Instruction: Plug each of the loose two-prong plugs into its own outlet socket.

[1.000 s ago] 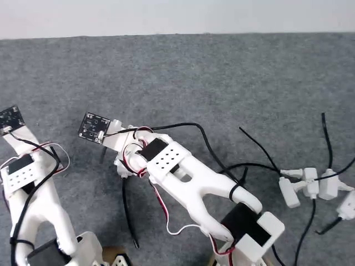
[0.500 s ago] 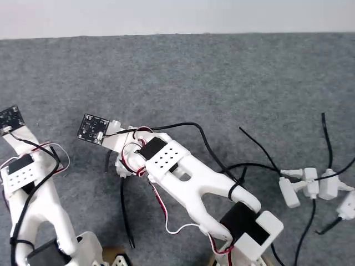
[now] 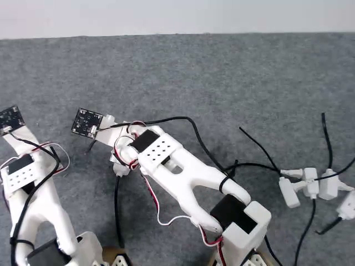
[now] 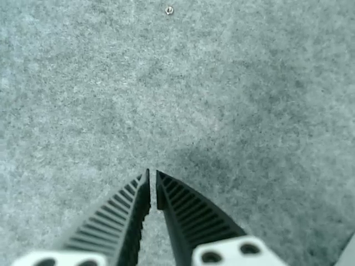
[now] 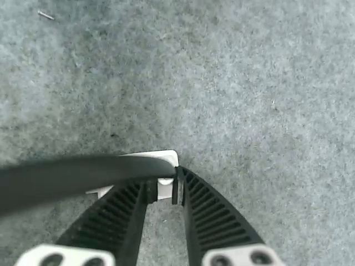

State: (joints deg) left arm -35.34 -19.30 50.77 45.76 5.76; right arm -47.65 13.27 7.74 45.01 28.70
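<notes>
My right gripper (image 5: 165, 180) is shut on a small white two-prong plug (image 5: 160, 164), and the plug's black cord (image 5: 72, 177) runs across the fingers. In the high view the right arm (image 3: 183, 177) stretches over to the left part of the grey mat, with the plug (image 3: 118, 169) under its wrist and the cord (image 3: 116, 210) hanging back toward the front edge. My left gripper (image 4: 152, 173) is shut with nothing in it, low over bare mat. White plug and socket pieces (image 3: 289, 192) (image 3: 308, 178) (image 3: 329, 187) lie far off at the right.
The left arm (image 3: 28, 188) stands at the left edge, close beside the right arm's wrist. Black cords (image 3: 260, 149) snake between the right arm's base and the white pieces. A tiny metal ring (image 4: 169, 10) lies on the mat. A pale wall borders the far side.
The right arm has swung further left and slightly away, carrying the plug. The trailing black cord has shifted left with it. The left arm has kept still.
</notes>
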